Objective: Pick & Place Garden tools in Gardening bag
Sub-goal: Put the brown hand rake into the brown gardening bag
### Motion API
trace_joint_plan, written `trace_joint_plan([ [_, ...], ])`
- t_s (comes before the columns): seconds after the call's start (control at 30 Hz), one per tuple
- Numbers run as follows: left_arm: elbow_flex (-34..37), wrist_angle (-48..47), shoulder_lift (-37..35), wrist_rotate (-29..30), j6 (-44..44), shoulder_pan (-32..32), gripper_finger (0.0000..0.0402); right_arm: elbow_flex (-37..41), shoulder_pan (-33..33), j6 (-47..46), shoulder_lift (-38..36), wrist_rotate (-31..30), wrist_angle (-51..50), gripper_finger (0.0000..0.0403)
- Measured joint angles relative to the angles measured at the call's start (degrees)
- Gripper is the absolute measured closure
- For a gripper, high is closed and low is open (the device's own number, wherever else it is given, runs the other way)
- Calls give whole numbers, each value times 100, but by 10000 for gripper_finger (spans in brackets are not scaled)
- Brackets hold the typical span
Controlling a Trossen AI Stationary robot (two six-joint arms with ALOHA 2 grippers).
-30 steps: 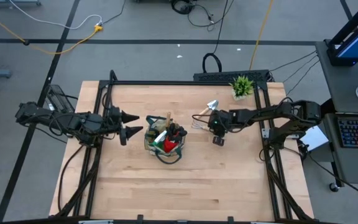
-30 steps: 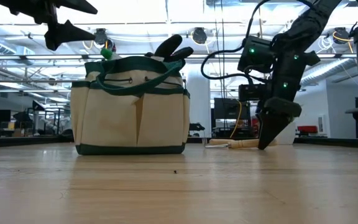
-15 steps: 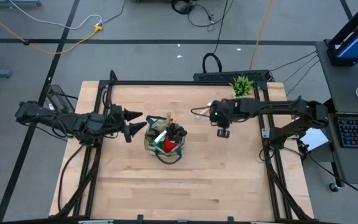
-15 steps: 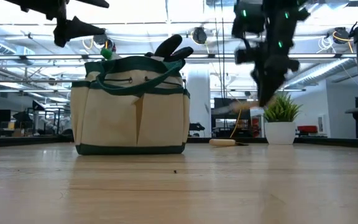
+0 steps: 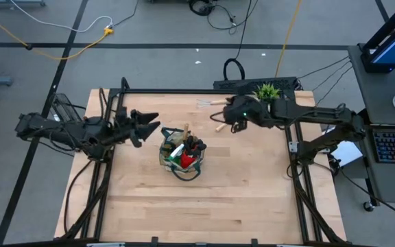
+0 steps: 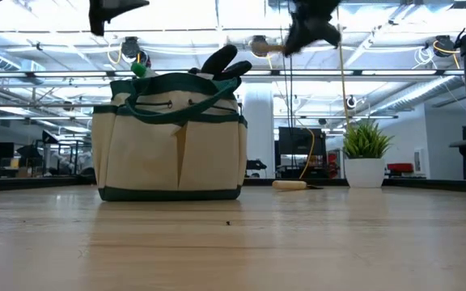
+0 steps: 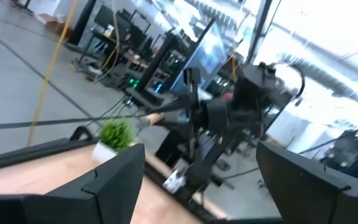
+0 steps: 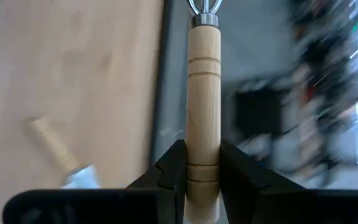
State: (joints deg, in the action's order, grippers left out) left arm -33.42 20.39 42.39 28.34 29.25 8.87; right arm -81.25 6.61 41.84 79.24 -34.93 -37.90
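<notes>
- Tan fabric of the gardening bag sits at the centre of the high view, already stuffed: a red-and-black glove and a wooden handle stick out of it, so much of the job looks done.
- Two tools are left, judging by the frames. The right gripper is pinching a wooden-handled tool by its handle, raised near the upper right of the table; it has not reached the bag.
- One more trowel lies on the table just below that gripper.
- The left gripper hovers left of the bag with fingers spread, holding nothing.
- Only the right wrist view shows the grip clearly; the high view blurs the held tool, which is probably a small fork.
- The low view shows the lying handle resting flat, right of the bag.
</notes>
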Motion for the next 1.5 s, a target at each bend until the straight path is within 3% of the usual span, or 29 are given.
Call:
trace_joint_plan([
  [0.27, -993, -575, 291, -445, 97, -231, 91, 17, -497, 2882, 132, -422, 1959, 343],
  [0.6, -2716, -2762, 1147, -1126, 478, -520, 91, 20, -915, 5090, 442, -404, 3258, 343],
  [0.83, -3882, -4087, 1862, -1638, 923, -845, 91, 20, -1305, 5701, 447, -78, 3410, 343],
  [1.03, -4506, -4508, 2487, -2475, 1254, -1157, 91, 20, -1626, 6226, 444, -80, 3865, 343],
  [1.27, -4759, -4423, 2942, -3852, 1466, -1327, 91, 20, -1730, 6385, 444, -92, 3983, 343],
  [1.5, -4766, -4468, 3245, -4204, 1634, -1340, 92, 20, -1724, 6389, 449, -37, 3981, 343],
])
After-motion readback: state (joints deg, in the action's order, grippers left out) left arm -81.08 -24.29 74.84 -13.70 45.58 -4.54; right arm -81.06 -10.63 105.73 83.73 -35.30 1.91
